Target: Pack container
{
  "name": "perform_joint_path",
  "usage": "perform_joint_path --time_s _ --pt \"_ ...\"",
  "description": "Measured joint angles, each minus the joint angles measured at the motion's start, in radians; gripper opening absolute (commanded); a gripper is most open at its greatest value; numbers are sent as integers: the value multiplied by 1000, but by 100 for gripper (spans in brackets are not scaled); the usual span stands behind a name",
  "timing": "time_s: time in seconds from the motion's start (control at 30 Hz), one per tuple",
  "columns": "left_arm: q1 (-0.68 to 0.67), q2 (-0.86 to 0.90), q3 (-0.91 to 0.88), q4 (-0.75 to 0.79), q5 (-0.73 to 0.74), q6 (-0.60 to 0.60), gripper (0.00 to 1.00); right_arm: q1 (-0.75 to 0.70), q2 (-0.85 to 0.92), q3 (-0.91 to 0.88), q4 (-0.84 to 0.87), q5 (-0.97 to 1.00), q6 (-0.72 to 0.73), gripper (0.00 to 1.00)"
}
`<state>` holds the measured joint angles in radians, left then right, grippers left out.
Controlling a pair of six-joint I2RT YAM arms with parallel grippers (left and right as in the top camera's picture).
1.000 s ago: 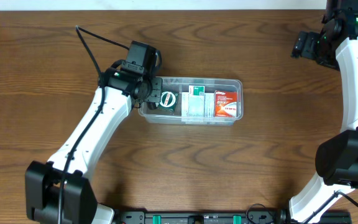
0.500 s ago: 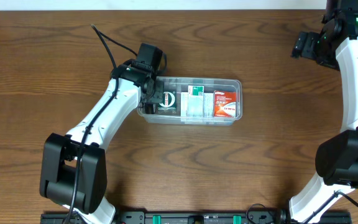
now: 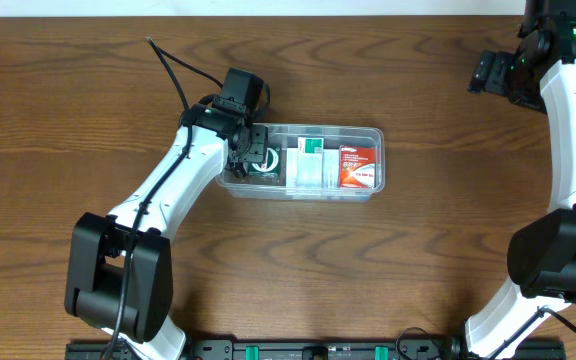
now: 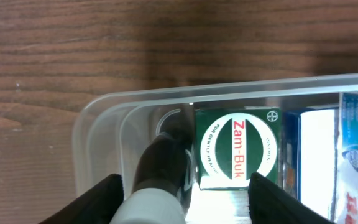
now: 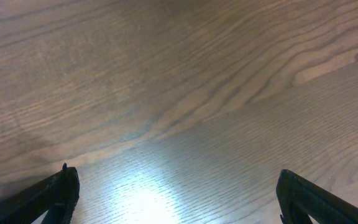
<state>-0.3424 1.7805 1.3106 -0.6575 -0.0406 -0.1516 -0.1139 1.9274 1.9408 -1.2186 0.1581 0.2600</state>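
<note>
The clear container (image 3: 372, 192) lies mid-table with a red box (image 3: 359, 166), a white and green box (image 3: 311, 165) and a green Zam-Buk box (image 4: 238, 146) inside. My left gripper (image 3: 253, 155) hangs over its left end. In the left wrist view the left gripper (image 4: 185, 202) is open, its jaws wide apart. A dark bottle with a white cap (image 4: 163, 165) stands between them, by the container's curved wall (image 4: 98, 118) and beside the Zam-Buk box, with a gap to the right jaw. My right gripper (image 3: 490, 72) is open over bare wood, far right.
A blue and white box (image 4: 319, 155) sits to the right of the Zam-Buk box. The wooden table (image 5: 179, 74) is all the right wrist view shows between the right gripper (image 5: 179, 193) jaws. The left arm's black cable (image 3: 173, 65) loops behind it.
The left arm lowered over the container's left end, then its jaws opened off the bottle. The container slid slightly left. The right arm stayed still.
</note>
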Motion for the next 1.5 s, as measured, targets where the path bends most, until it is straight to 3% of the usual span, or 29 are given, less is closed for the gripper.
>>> perform_joint_path --time_s 0.3,0.57,0.67,1.1,1.5 --pt "0 -3 0 4 -1 -2 74 0 0 0 0 0 0 99" --pt "0 -116 0 40 -5 -2 87 0 0 0 0 0 0 99" --pt "0 -195 0 69 -8 -2 98 0 0 0 0 0 0 99" --pt "0 -494 0 126 -12 -5 98 0 0 0 0 0 0 99" --pt "8 -628 0 32 -8 -5 98 0 0 0 0 0 0 99"
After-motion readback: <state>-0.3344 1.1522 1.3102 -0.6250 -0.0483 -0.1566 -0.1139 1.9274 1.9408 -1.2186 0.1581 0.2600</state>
